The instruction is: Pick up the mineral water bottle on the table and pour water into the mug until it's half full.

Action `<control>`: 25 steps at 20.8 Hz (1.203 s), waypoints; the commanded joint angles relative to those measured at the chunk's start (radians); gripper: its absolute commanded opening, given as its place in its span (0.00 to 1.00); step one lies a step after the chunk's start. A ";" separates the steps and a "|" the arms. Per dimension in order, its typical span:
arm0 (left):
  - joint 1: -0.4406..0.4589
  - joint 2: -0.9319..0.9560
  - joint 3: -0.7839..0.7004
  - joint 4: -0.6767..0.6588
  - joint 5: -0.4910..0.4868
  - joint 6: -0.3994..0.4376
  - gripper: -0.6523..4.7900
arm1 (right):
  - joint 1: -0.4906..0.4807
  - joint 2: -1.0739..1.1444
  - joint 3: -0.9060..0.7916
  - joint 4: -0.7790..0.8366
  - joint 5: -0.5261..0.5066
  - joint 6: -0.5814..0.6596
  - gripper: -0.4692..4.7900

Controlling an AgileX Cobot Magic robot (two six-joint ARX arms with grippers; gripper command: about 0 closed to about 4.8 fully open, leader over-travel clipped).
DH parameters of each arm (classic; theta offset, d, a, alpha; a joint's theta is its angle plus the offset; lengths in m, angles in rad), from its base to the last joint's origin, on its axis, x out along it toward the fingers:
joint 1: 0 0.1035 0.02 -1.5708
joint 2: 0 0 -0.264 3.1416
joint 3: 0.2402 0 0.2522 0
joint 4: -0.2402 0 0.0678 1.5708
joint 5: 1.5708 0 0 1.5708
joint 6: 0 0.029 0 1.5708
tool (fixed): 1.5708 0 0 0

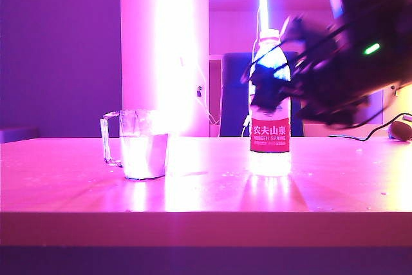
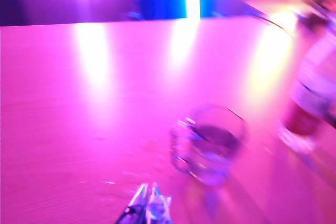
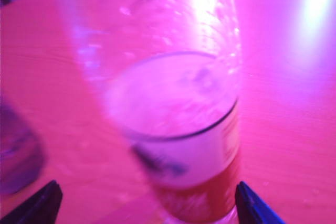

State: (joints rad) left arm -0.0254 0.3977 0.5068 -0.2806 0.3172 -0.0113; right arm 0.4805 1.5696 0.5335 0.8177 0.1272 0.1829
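Pink light washes the bench (image 1: 77, 178), where the mug (image 1: 143, 145) stands on the left side of the exterior view with its handle turned leftward and water (image 1: 144, 156) glowing pale in its lower part. The left gripper (image 2: 148, 203) appears only in its own wrist view, as a blurred pair of tips at the frame edge, hovering above the bench just short of the mug (image 2: 209, 142); its jaws are pressed together. Further right, the mineral water bottle (image 1: 270, 104) stands upright on the bench, capped, red label facing the camera, well apart from the mug. The right gripper (image 1: 273, 91) reaches in from the right at the bottle's shoulder, motion-blurred. In the right wrist view its jaws are spread wide, the two dark fingertips (image 3: 37, 205) flanking the bottle (image 3: 178, 129) with a clear gap only on the left side, touching nothing.
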 commanded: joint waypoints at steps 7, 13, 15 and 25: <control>0.001 -0.262 0.004 0.026 -0.438 -0.065 0.11 | 0.045 -0.629 -0.224 -0.208 -0.018 -0.003 0.08; 0.000 -0.394 -0.015 -0.034 -0.467 0.047 0.11 | 0.046 -1.052 -0.224 -0.502 -0.053 -0.003 0.08; 0.000 -0.394 -0.042 -0.019 -0.403 0.050 0.11 | 0.048 -1.172 -0.224 -0.573 -0.059 -0.003 0.08; 0.000 -0.394 -0.214 -0.136 -0.312 0.026 0.11 | 0.048 -1.569 -0.223 -0.700 -0.055 -0.003 0.08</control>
State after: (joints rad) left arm -0.0254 0.0036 0.2897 -0.3752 0.0013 0.0273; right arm 0.5285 -0.0006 0.3099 0.0868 0.0727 0.1787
